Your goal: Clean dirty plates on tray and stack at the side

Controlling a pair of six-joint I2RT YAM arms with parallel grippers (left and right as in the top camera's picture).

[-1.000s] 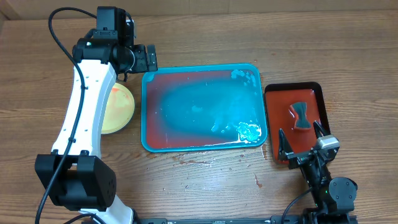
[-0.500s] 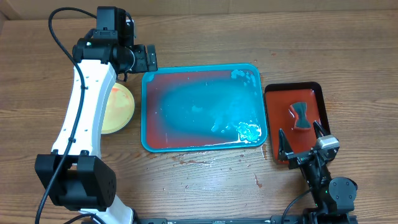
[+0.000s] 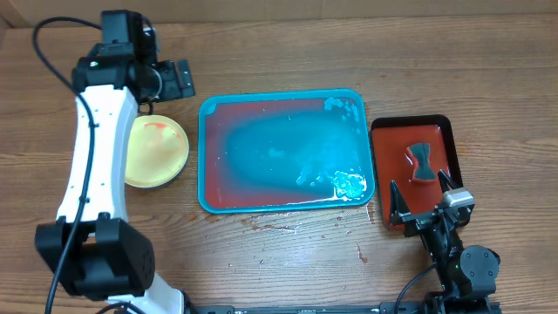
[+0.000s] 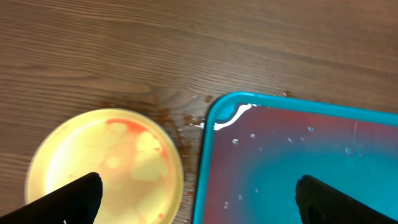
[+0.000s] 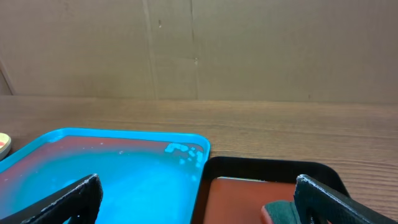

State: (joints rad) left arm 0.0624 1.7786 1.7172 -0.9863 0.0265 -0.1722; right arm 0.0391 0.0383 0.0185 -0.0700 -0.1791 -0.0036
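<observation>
One yellow-green-rimmed plate [image 3: 158, 152] with a faint red smear lies on the table left of the teal tray [image 3: 261, 153]. No other plate shows; I cannot tell whether any lie under it. The tray holds no plates, only reddish water and foam. My left gripper [image 3: 179, 79] is open and empty, above the table behind the plate. In the left wrist view the plate [image 4: 106, 163] and the tray's corner [image 4: 214, 118] lie below the open fingers [image 4: 198, 198]. My right gripper [image 3: 425, 200] is open and empty at the small tray's front edge, and it also shows in the right wrist view [image 5: 199, 198].
A smaller dark red-and-black tray [image 3: 436, 125] stands right of the teal tray, with a dark sponge [image 3: 421, 162] on it. Water drops wet the table [image 3: 288, 228] in front of the teal tray. A cardboard wall [image 5: 199, 43] stands behind the table.
My left arm has swung left and its gripper has moved left, away from the tray's back corner, uncovering more of the plate. The right arm has not moved.
</observation>
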